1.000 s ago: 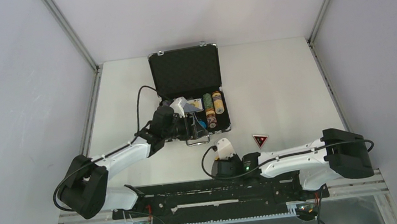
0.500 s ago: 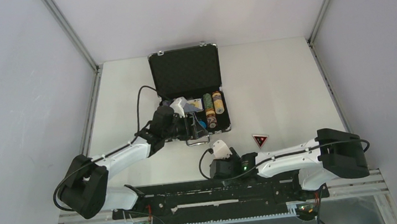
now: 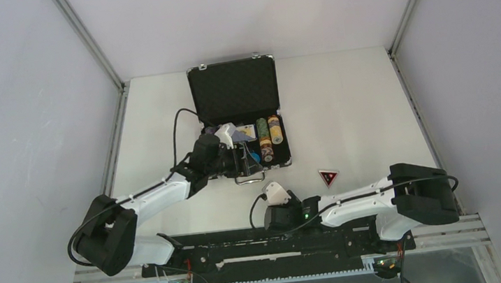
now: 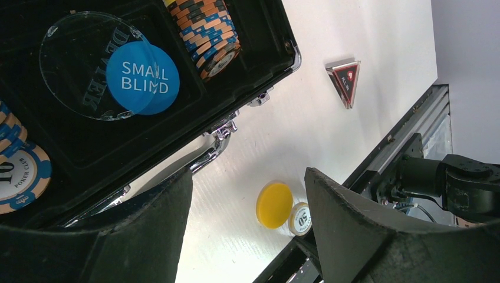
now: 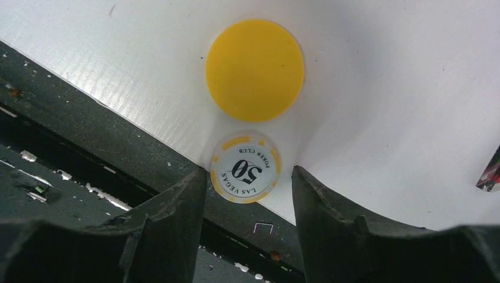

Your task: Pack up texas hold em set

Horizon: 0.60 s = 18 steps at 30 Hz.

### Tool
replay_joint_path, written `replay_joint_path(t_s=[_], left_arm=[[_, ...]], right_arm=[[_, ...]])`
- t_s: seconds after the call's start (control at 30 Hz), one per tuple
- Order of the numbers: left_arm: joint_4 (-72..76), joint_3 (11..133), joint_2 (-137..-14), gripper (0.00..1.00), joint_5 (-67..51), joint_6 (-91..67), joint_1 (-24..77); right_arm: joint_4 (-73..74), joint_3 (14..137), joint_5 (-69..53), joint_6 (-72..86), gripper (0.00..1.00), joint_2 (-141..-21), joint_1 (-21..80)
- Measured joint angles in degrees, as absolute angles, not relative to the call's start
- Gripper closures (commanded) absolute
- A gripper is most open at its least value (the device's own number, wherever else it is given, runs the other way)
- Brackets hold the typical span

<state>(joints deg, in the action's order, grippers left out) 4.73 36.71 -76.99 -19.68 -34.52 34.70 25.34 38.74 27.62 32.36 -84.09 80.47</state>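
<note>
Well, chip stacks point(image 4: 203, 29) are packed in the briefcase point(image 3: 232, 91) beneath the wide-open left gripper point(image 4: 247, 177); still out: a 50 chip point(image 5: 245, 166) between the parted jaws of the right gripper point(image 5: 247, 178), yellow button point(image 5: 255, 69) just beyond, triangle token point(image 3: 328, 176) beside.

Black textured briefcase point(image 3: 234, 90) is sitting open at mid-table point(image 3: 356, 102), lid standing behind tray. Multicoloured poker chip stacks point(image 3: 269, 134) are lying in its right compartments. Inside, blue round button point(image 4: 143, 78) is overlapping clear round disc point(image 4: 76, 59). Red-black triangle token point(image 3: 328, 177) is lying before-right of the case. White-yellow poker chip point(image 5: 246, 167) is lying at the near edge, with yellow round button point(image 5: 255, 69) just behind it.
</note>
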Motion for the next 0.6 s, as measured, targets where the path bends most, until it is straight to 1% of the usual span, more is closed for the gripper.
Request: replay_joint_path(t_s=[0.2, 0.6], left_arm=[[4.7, 36.7, -77.4, 0.25, -19.7, -34.5, 34.7], [4.7, 36.7, -77.4, 0.26, -19.7, -34.5, 34.7]], right_arm=[[25.0, 38.7, 27.8, 32.2, 0.48, -84.0, 81.1], [25.1, 38.8, 27.7, 32.2, 0.57, -83.9, 81.7]])
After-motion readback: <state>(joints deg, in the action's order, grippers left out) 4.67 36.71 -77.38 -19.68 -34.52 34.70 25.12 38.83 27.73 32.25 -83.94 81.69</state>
